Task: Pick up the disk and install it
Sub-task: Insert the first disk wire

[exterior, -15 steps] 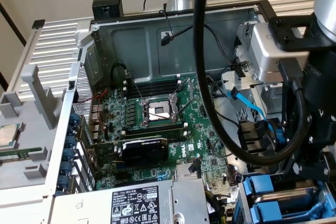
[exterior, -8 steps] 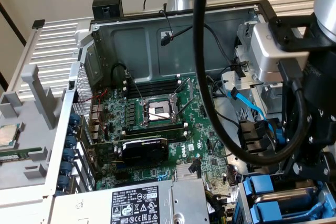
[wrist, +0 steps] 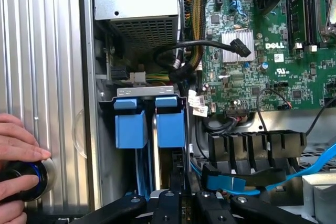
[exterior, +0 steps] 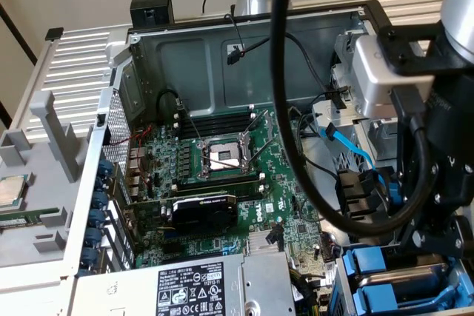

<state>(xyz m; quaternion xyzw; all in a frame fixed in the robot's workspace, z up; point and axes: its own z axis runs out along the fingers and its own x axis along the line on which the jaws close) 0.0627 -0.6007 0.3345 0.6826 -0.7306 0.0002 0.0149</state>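
Two blue plastic carriers stand side by side in the drive cage at the case's corner, beside the power supply. In the exterior view they sit at the lower right. The disk (wrist: 170, 121) is the carrier nearer the motherboard, seen edge-on with a thin silver side; its label is hidden. The other carrier (wrist: 130, 124) sits next to it. My gripper (wrist: 182, 195) hangs straight over the disk, close above the cage. In the exterior view my gripper (exterior: 433, 249) is the black body above the blue carriers (exterior: 370, 266).
A hand (wrist: 16, 150) rests on a round knob on the ribbed metal surface beside the case. Black cables (wrist: 173, 56), a blue SATA cable (exterior: 355, 149), the power-supply box (exterior: 200, 290) and the motherboard (exterior: 222, 175) crowd around the cage. A processor chip (exterior: 11, 190) lies on the tray at the exterior view's left.
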